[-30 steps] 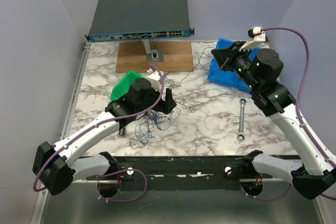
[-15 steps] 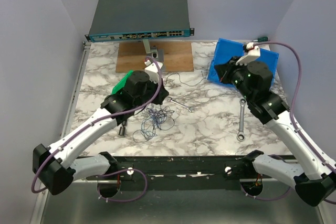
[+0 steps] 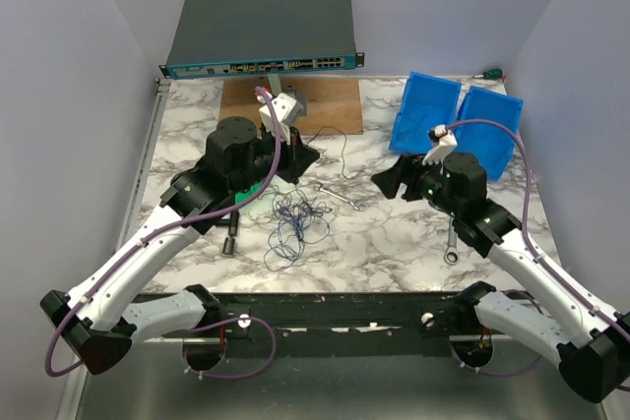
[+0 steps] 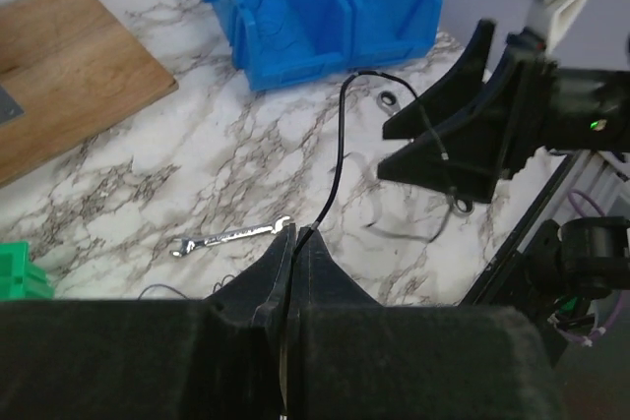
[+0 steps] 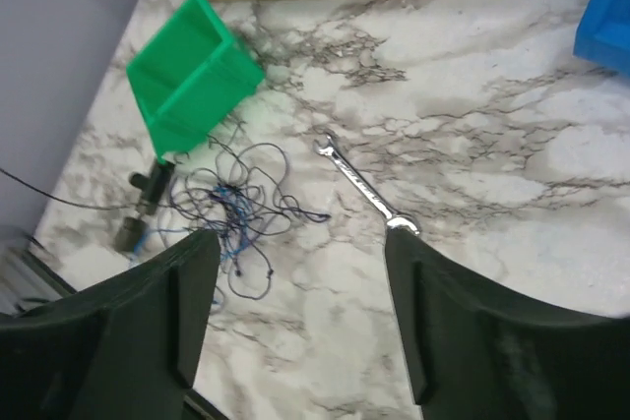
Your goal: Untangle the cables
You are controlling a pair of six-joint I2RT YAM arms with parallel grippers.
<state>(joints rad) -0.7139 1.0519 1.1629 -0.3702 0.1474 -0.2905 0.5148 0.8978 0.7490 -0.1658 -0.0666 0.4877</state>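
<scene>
**A:** Where are the cables (image 3: 295, 219), and how do they look?

**B:** They lie near the middle of the marble table (image 3: 394, 243). They form a scribbly knot of hair-thin blue and dark wires, with loose loops trailing toward the near edge. In the right wrist view the far loops reach just beside a corner of the green bin (image 5: 192, 86). A small wrench (image 5: 364, 189) lies near the knot on its other side, apart from it.

**A:** Is it all one heap?

**B:** Not all of it. One dark strand leaves the heap and runs up to the left gripper (image 4: 295, 238). In the left wrist view that strand rises from the fingertips in a tall arc toward the blue bins (image 4: 315, 7).

**A:** So the left one has a hold on it?

**B:** Yes. Its jaws are pressed together with that single strand pinched at the very tips. It hangs above the table just behind and to the left of the knot.

**A:** And the right gripper (image 5: 298, 238)?

**B:** Its fingers stand well apart, with table and wire loops showing through the gap and nothing between them. It sits to the right of the knot and points toward it. I cannot tell whether any strand brushes its outer side.
</scene>
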